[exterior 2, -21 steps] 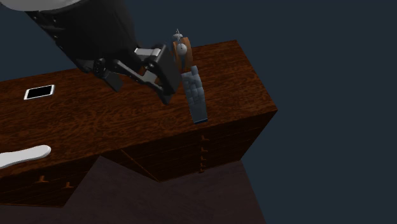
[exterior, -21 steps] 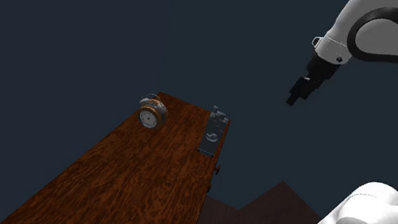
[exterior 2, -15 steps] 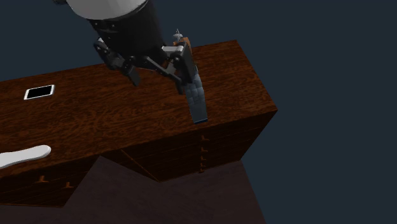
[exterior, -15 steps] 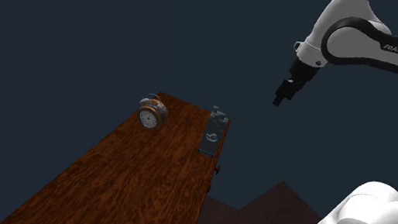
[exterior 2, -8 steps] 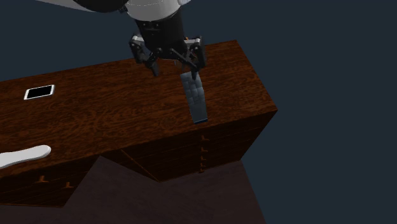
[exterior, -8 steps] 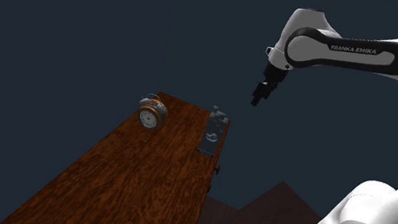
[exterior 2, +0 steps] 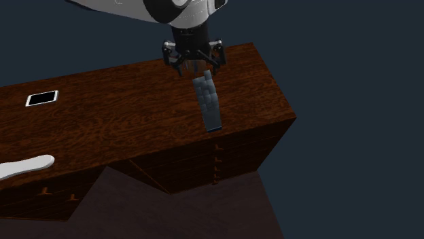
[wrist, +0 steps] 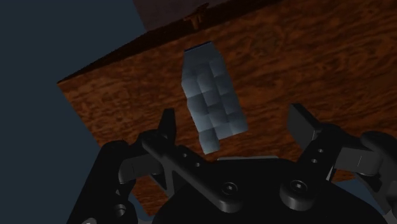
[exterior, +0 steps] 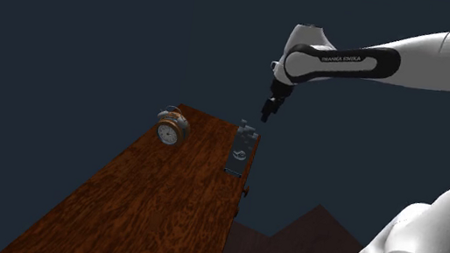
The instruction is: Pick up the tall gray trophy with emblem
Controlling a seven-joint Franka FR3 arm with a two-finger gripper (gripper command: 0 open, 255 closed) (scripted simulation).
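The trophy (exterior: 242, 150) is a tall grey-blue slab with a pale emblem on its face. It stands upright near the edge of a dark wooden dresser top (exterior: 151, 209). Its blocky back shows in the second exterior view (exterior 2: 208, 103) and in the wrist view (wrist: 210, 98). My black gripper (exterior: 267, 113) hangs in the air just above the trophy's top, not touching it. In the second exterior view the gripper (exterior 2: 195, 64) hovers over the trophy's upper end. The wrist view has the two fingers (wrist: 167, 124) standing wide apart with nothing between them.
A round copper alarm clock (exterior: 172, 128) stands at the far end of the top, to the shoulder view's left of the trophy. A white-edged phone (exterior 2: 42, 98) and a white flat object (exterior 2: 24, 166) lie far off. Drawer fronts (exterior 2: 216, 163) drop away below the trophy.
The arm has swung toward the shoulder view's left and slightly down, carrying the gripper from out over the floor to just above the trophy. The trophy and clock have not moved.
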